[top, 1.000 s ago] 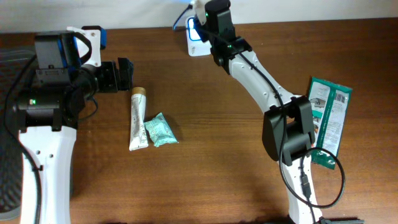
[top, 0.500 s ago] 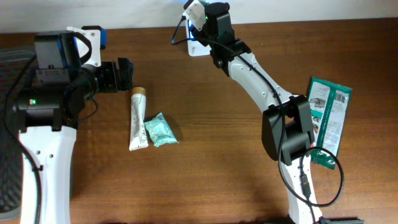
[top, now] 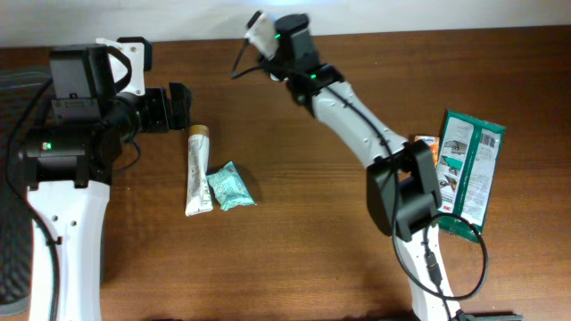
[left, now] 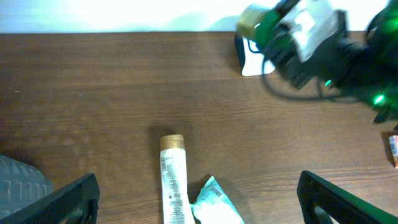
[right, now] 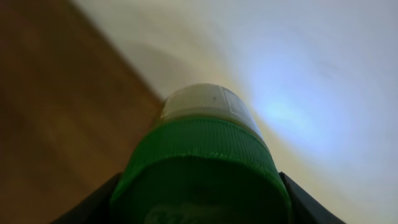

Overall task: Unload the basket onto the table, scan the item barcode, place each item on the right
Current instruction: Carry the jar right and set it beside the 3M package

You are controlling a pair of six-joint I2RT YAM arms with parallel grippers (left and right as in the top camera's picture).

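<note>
Evidently mid-scan. Right gripper (top: 270, 34) sat at 12 o'clock on the desk (top: 294, 241), by the far edge, jaws about half-spread and closed on the item (right: 202, 149), a round thing with a ribbed green band and a pale top. The wrist view was too close to say bottle or jar, and no barcode showed in any view. From the left wrist camera the item sat close by the scanner (left: 249, 59), a white stand with a blue face, at 1 o'clock in that frame.

Left gripper (top: 181, 107), at 10 o'clock, stood fully open and held nothing. Lying untouched were a tube (top: 197, 169) at 9 o'clock with a teal pouch (top: 230, 187) against it, and a green packet (top: 471, 169) at 3 o'clock.

Risks, as judged:
- The grip was on a curved, ribbed surface. A wrist roll to find the code could let the item twist or slip.
- A drop that near the edge might go off the desk.
- The code could face away from the scanner, or lie under a finger, giving no read.
- Held this close, the item or the arm could knock the stand askew.
</note>
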